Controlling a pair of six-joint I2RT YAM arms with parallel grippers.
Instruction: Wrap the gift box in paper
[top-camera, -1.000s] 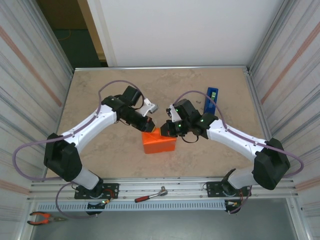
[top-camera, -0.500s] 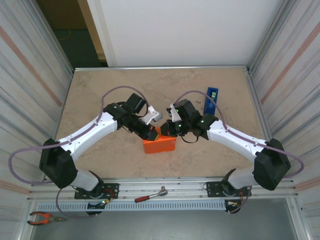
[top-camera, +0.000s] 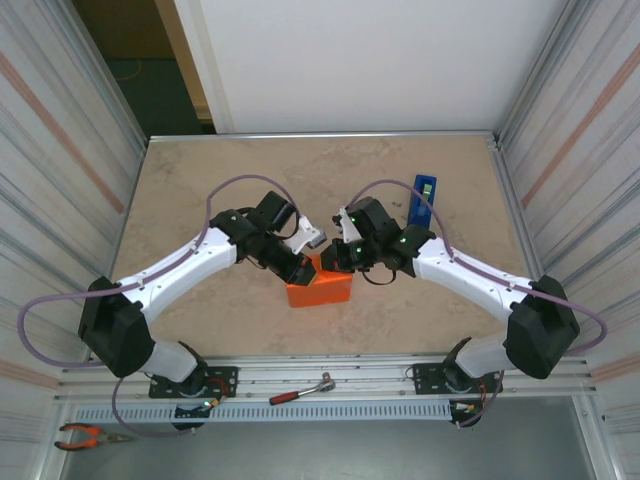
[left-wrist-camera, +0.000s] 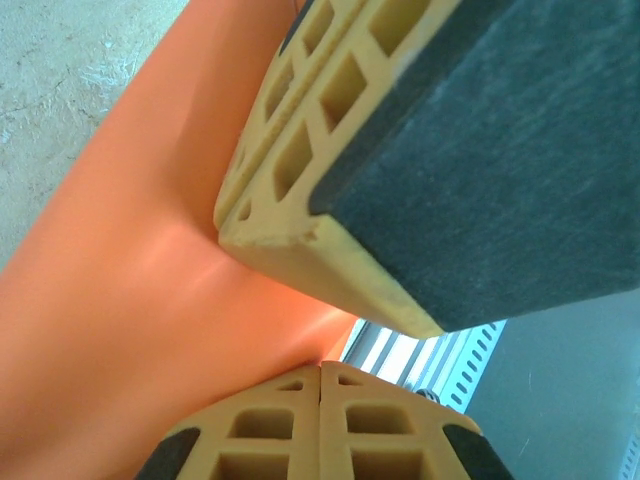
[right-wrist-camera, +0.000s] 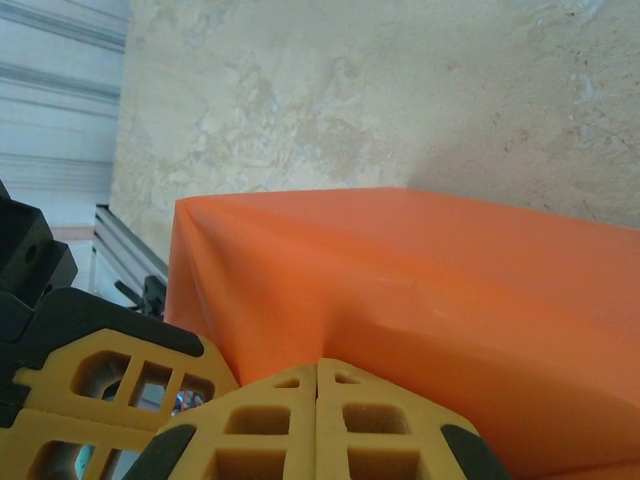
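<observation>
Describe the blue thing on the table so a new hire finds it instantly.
Start at the beige table, then go to its far right part, just beyond the right arm. The narrow blue block stands there, the only blue item, unlike the orange gift box nearer the middle.

gift box (top-camera: 322, 290) on worktop (top-camera: 200, 180), centre, toward near edge | left gripper (top-camera: 307, 271) and right gripper (top-camera: 331, 264) on its far top edge | tape dispenser (top-camera: 422, 203) behind-right, near right edge
</observation>
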